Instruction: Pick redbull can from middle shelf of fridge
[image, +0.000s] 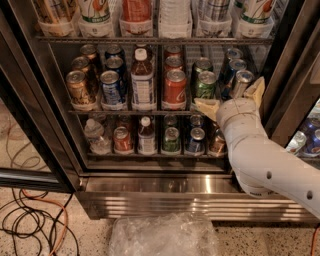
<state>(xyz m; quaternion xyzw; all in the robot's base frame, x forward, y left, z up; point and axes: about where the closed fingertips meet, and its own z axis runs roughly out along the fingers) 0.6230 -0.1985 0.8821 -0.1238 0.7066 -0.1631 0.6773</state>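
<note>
The fridge (165, 192) stands open with stocked wire racks. On the middle shelf (125, 112), slim blue-and-silver redbull cans stand in a row at the far right, the front redbull can (242, 81) nearest me. My gripper (232, 98) is at the shelf's right end, just in front of and below that can. It is open: one tan finger (206, 107) points left under the green can (206, 85), the other finger (257, 89) sticks up to the right of the redbull can. The white arm hides the can's lower part.
The middle shelf also holds a red soda can (175, 88), a bottle (142, 80), a blue soda can (111, 88) and a brown can (80, 88). The dark door frame (292, 85) is close on the right. Cables (30, 220) and a plastic bag (165, 235) lie on the floor.
</note>
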